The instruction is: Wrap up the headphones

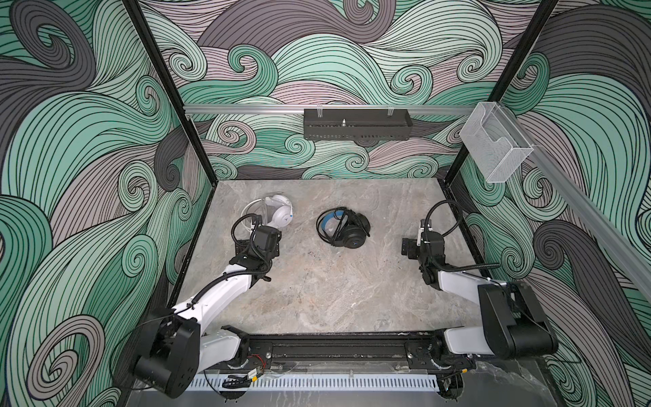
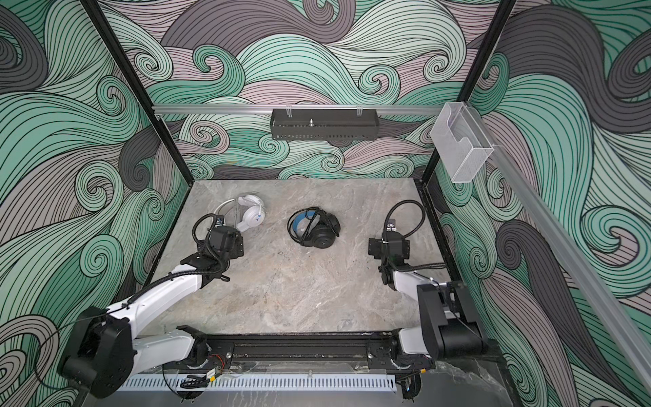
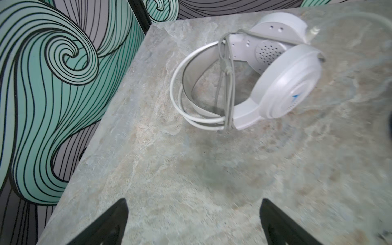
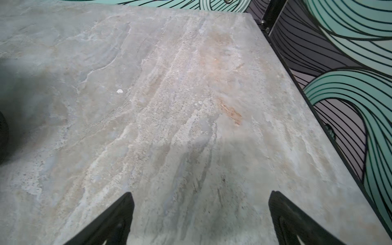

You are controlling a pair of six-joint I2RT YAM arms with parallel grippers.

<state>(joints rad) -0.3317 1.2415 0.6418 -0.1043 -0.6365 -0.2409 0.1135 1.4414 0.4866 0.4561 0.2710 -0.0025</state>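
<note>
My left pincer (image 3: pixel 194 200) and right pincer (image 4: pixel 201 193) gape empty; white headset (image 1: pixel 278 211) at the bench's (image 1: pixel 317 299) ten o'clock, black headset (image 1: pixel 347 229) at twelve (cords wound).

Near half: table (image 1: pixel 327 303) bare, wide room for both arms.
Middle: bare strip between white headset (image 1: pixel 280 211) and black headset (image 1: pixel 347 229), which lie apart.
Left: white headset sits near the left wall (image 1: pixel 176 218); narrower strip there.
Right: bare stone from black headset to right wall (image 1: pixel 500 211).
Ahead of left gripper (image 3: pixel 194 201): bare up to white headset.
Ahead of right gripper (image 4: pixel 201 194): bare stone to the back edge.
</note>
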